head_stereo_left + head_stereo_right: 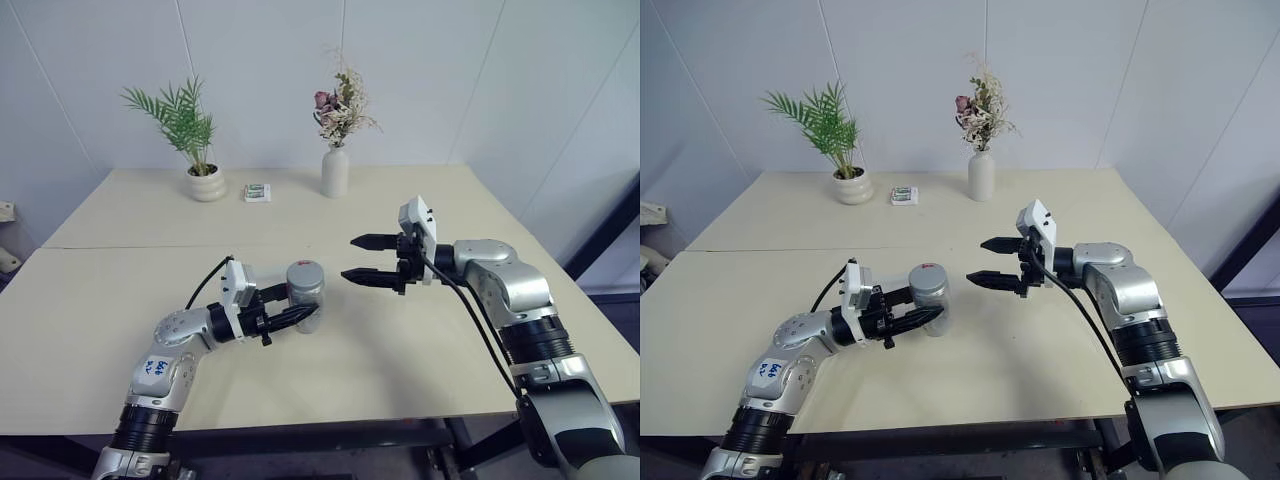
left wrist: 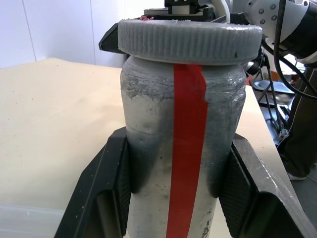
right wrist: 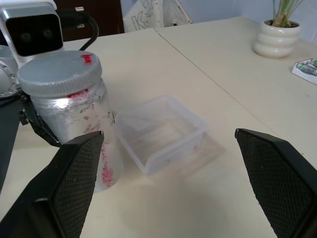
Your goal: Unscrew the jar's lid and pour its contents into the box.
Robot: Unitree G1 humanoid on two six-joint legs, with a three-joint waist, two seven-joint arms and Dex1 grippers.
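So, from my side, the left gripper [image 1: 292, 316] is clenched on the jar [image 1: 306, 293]; in the left wrist view its two pads [image 2: 124, 181] press against the glass on both sides of the red tape stripe. The jar stands upright on the table [image 1: 120, 300] or just above it, I cannot tell which. The lid [image 2: 189, 40], a grey ribbed screw cap, sits fully on the jar and looks closed, so I judge that the unscrewing is not yet done.

My right gripper [image 1: 366, 259] has its fingers spread wide and holds nothing. It points sideways at the lid, near it but clearly apart, with free space between the fingertips [image 1: 352, 276] and the cap.

The contents I cannot make out; the glass is cloudy, with red marks on it.

The box [image 3: 161, 132], a clear plastic tray, lies on the table just beside the jar, on the far side of it, and it looks empty.

In my judgement the task is at its early part: the jar is secured, but taking the lid, turning it off and pouring all remain. The right gripper must first come over the cap and close on its ribbed edge.
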